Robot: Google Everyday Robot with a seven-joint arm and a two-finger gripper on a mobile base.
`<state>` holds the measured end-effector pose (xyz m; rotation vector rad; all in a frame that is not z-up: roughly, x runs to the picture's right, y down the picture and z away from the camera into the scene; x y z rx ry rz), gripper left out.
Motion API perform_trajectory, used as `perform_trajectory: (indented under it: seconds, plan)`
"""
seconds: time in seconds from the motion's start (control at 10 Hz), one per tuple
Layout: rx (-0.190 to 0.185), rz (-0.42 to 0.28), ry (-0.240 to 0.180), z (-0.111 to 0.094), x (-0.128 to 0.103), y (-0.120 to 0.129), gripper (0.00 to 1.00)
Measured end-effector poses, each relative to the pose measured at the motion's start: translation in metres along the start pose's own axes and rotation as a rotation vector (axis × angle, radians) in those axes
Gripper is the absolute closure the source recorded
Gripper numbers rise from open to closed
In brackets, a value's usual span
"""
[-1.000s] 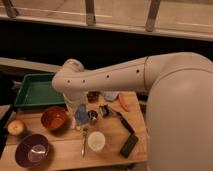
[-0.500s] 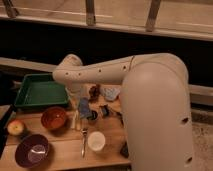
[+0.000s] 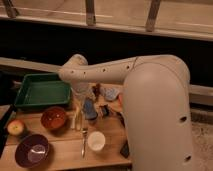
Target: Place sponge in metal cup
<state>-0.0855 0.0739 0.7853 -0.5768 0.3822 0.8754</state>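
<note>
A blue sponge [image 3: 90, 109] hangs upright just below my gripper [image 3: 86, 102], over the middle of the wooden table [image 3: 60, 155]. The gripper hangs down from the white arm [image 3: 107, 72], which reaches in from the right, and it is just starting to open. A small dark metal cup [image 3: 103, 111] stands on the table mostly hidden behind the sponge. The wrist hides the fingertips and the top of the sponge.
A green tray [image 3: 42, 91] sits at the back left. A red-brown bowl [image 3: 53, 118], an apple [image 3: 16, 127] and a purple bowl [image 3: 32, 150] are on the left. A white cup [image 3: 96, 141], a utensil [image 3: 83, 142], a blue packet [image 3: 111, 93] and a black object [image 3: 125, 149] lie around the middle.
The sponge has come down a little with the gripper and shifted slightly right, toward the metal cup. The arm's elbow has swung to the left.
</note>
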Motion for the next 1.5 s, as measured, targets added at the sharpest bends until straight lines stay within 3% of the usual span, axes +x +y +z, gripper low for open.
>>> perform_trajectory:
  seconds: [0.3,0.5,1.5]
  plan:
    - [-0.080,0.025,0.015,0.024,-0.004,-0.002,0.52]
    - [-0.094,0.043,0.024,0.028,-0.003,-0.006,0.36]
    - [-0.108,0.080,0.039,0.029,0.007,-0.015,0.34]
